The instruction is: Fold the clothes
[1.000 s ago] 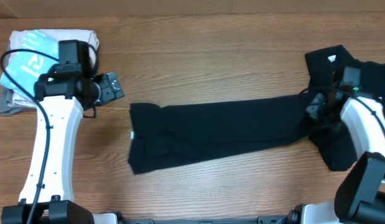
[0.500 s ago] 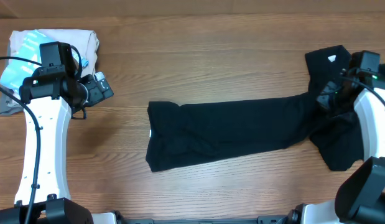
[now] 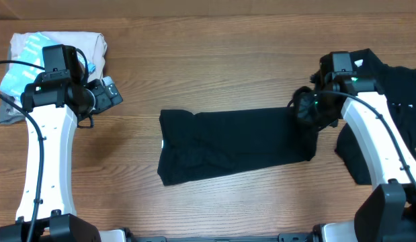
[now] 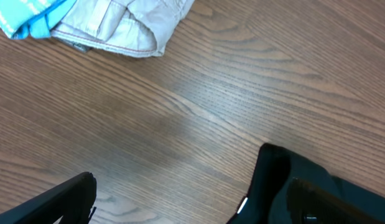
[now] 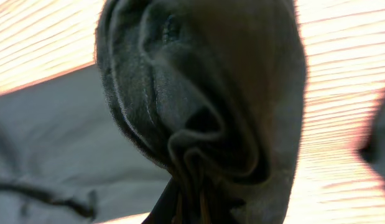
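A black garment [image 3: 228,144] lies folded into a long band across the middle of the table. Its right end is bunched up and lifted back over the band. My right gripper [image 3: 307,111] is shut on that bunched end, which fills the right wrist view [image 5: 204,106]. A second black garment [image 3: 389,87] with a small white label lies heaped at the far right under my right arm. My left gripper [image 3: 113,94] is open and empty over bare wood, left of the band. The band's left edge shows in the left wrist view [image 4: 292,186].
A stack of folded light clothes, beige and light blue [image 3: 39,54], sits at the back left corner, partly under my left arm. It also shows in the left wrist view [image 4: 111,25].
My right gripper has carried the garment's right end leftward, folding it over the band. The band first slid to the right. My left arm drew back left and then stayed still.
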### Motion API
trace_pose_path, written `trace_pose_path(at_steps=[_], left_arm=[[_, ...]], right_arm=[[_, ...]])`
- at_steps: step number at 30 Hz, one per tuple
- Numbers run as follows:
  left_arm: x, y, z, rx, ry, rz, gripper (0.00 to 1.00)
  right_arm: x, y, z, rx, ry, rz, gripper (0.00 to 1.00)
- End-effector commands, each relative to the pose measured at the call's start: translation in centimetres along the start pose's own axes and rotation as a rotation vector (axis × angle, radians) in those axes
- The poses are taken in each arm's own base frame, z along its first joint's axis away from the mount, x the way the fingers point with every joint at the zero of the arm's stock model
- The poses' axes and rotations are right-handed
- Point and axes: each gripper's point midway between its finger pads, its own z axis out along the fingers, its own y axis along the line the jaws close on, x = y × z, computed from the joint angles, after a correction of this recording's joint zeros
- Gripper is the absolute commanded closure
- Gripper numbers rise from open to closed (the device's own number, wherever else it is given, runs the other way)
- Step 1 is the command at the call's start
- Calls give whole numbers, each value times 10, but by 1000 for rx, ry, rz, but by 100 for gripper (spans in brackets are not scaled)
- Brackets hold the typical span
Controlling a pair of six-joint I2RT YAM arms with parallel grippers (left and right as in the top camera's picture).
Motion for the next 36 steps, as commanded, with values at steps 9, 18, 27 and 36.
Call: trace_pose_path(at_steps=[9, 18, 27, 36], left_arm=[[-7, -5, -4, 27, -17, -10, 0], [-10, -6, -4, 32, -27, -21, 0], [-8, -6, -4, 29, -21, -21, 0], [-8, -5, -4, 29, -20, -21, 0]], right_arm=[[10, 55, -25, -254, 20, -61, 96], [23, 103, -27, -370, 39, -140, 96], [38, 116, -15, -270, 39, -197, 96], [51, 140, 18, -282, 9, -202, 96]])
